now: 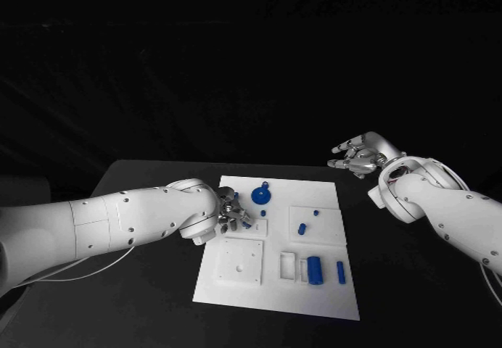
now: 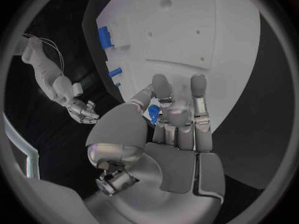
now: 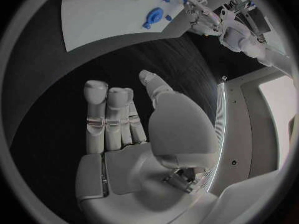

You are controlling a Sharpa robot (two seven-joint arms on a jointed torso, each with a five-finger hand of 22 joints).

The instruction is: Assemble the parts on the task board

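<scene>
You are looking down from the head at the board (image 1: 278, 250) on the worktop (image 1: 136, 181). Each wrist camera is sitting close behind its own hand, sharing that board (image 2: 187, 35) (image 3: 106, 15).

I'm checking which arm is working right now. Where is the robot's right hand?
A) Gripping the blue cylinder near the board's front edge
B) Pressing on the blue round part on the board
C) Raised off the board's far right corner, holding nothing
C: the right hand hovers beyond the task board with fingers apart and empty, as its wrist view shows, over bare black table.
</scene>
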